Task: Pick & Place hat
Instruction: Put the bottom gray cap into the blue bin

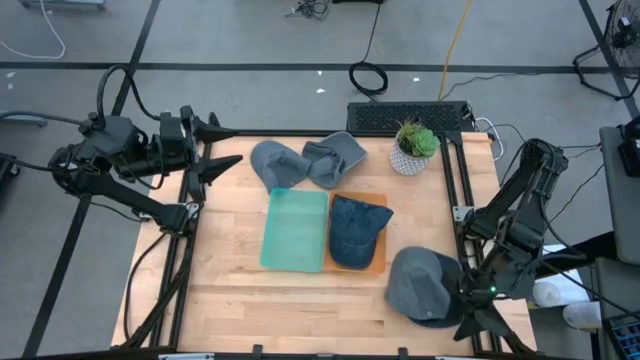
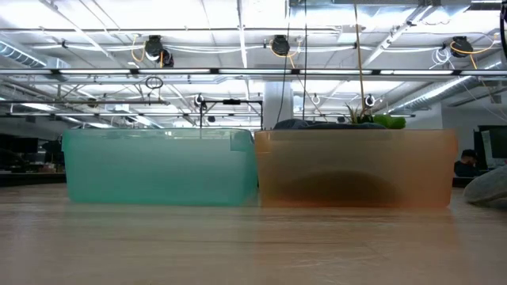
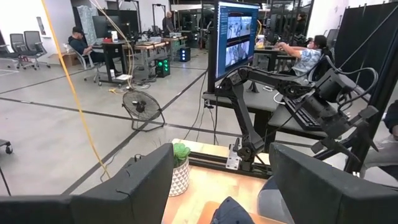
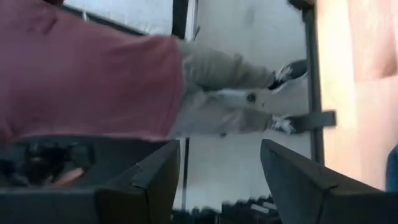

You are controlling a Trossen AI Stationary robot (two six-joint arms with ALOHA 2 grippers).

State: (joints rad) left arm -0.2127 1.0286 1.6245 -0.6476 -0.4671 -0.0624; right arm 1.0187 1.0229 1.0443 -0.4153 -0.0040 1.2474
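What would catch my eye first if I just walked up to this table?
Probably the two bright bins side by side mid-table: an empty teal bin and an orange bin already holding a dark blue hat. More grey hats lie heaped behind them, another grey hat sits at the near right corner, and a small potted plant stands at the far right.

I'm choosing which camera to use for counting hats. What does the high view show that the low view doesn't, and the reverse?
Only the high view shows both arms, the left pincer open at the table's far left edge, the right pincer at the near right corner, the two grey hats behind the bins, and the whole grey hat at near right. Only the low view shows the ceiling and room behind. Both share the teal bin, the orange bin holding a dark blue hat, and the potted plant.
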